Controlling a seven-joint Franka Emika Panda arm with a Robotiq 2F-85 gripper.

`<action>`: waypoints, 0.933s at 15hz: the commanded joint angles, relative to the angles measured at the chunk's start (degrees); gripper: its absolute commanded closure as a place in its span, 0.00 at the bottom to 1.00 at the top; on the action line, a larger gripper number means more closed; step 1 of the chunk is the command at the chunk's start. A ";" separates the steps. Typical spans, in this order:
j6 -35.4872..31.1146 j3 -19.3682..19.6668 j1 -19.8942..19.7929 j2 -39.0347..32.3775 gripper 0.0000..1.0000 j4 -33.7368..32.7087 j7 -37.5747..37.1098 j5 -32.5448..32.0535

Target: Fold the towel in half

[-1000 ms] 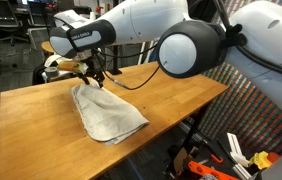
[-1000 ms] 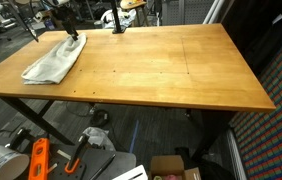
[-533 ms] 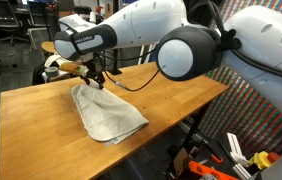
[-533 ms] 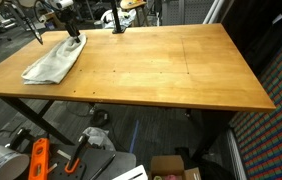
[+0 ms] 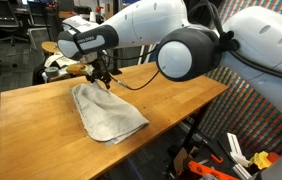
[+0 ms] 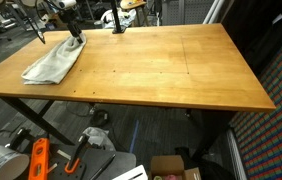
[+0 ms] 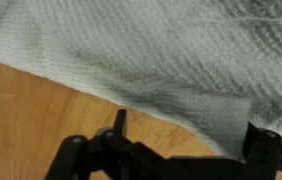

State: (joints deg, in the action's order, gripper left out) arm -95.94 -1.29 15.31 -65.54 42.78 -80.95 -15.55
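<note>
We saw the hand (image 5: 100, 78) stay low at the far end of the towel (image 5: 106, 113), fingers apart and gripping nothing, barely moved over the last second. The towel lay flat near one corner of the tabletop (image 6: 161, 70); we judged the fold done.

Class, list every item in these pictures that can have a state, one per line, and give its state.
towel: lying on the wooden table, rumpled, already doubled over, not held.
gripper: jaws open, over one end of the towel, holding nothing.
wooden table: upright, towel near one corner.
</note>
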 commanded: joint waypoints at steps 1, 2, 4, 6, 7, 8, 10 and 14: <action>6.42 -0.17 -0.93 -1.29 0.00 -4.43 4.45 0.34; 7.55 -0.21 -1.18 -1.48 0.00 -4.99 5.08 0.48; 9.62 -0.41 -1.93 -1.98 0.00 -6.26 5.87 1.13; 10.31 -0.41 -2.65 -2.73 0.00 -7.75 4.92 1.67; 10.49 -0.43 -3.07 -3.10 0.00 -8.48 4.37 2.03; 10.37 -0.49 -3.49 -3.41 0.00 -9.14 3.66 2.55; 10.07 -0.50 -4.34 -4.12 0.00 -10.50 2.36 3.61; 9.90 -0.34 -6.04 -5.55 0.00 -12.87 -0.64 5.93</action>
State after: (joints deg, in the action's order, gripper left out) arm -87.88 -1.48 10.57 -68.32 35.61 -79.33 -11.36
